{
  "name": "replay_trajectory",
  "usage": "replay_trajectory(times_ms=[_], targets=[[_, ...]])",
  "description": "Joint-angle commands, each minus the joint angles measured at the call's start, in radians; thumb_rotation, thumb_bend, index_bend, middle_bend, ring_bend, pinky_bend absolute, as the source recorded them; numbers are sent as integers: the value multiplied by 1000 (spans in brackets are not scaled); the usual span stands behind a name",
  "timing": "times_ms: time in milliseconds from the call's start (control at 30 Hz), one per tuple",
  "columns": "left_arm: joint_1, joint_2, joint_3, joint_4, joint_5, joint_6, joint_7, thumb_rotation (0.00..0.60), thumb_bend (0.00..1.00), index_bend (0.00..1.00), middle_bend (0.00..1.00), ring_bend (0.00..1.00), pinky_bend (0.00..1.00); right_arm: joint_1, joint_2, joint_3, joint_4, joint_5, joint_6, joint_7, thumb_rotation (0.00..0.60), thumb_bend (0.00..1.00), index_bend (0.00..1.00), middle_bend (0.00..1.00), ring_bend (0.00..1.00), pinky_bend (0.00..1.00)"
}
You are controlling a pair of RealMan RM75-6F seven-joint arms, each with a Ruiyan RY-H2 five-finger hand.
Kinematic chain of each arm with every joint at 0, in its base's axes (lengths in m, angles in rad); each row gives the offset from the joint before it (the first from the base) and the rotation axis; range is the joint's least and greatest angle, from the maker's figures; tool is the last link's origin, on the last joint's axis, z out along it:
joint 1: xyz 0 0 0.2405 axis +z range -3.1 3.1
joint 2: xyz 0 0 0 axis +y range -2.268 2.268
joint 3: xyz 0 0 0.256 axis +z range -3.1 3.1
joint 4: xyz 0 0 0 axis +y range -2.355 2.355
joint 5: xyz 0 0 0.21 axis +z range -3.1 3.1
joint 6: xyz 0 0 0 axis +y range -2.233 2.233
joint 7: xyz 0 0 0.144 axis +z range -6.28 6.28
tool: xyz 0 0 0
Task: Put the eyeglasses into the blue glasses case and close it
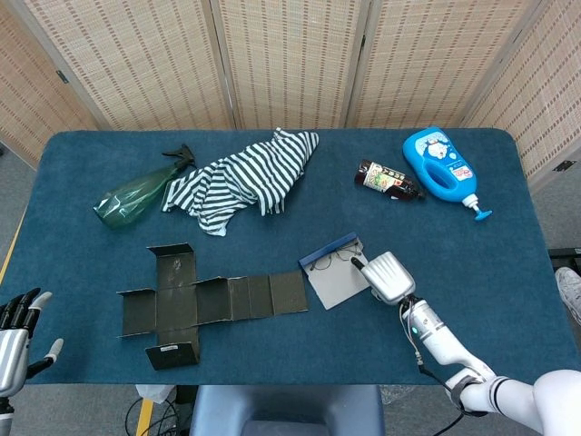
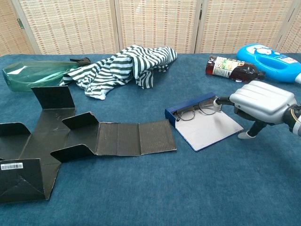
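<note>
Right hand [image 1: 388,277], silver-grey shell uppermost, palm turned down, at the end of a white forearm that rises from the lower right corner of the head view. Its fingers extend forward and to the robot's left; one dark, pale-tipped finger [image 2: 223,100] projects furthest, and another points down beneath the palm, as the chest view shows. Nothing is visibly grasped. Left hand [image 1: 13,327] sits at the lower left edge of the head view, only partly in frame, dark fingers with pale tips spread apart and pointing upward, holding nothing.
</note>
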Motion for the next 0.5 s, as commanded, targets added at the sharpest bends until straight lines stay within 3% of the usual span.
replay_trajectory(times_ms=[33,300,500], targets=[[1,0,0,0,-1,0,-1,600,319,176,140,149,188,3,-9,4,12,-3,-8,0,600,91,283,891,962,956],[4,2,1,1,-4,4,-4,600,319,176,140,148,188,11,-28,12,38,-13,-24,3,600,94,288,892,962,956],[6,3,1,5,-6,6,-8,600,319,176,140,149,188,21,-32,21,46,-24,-26,14,600,235,318,893,961,956]])
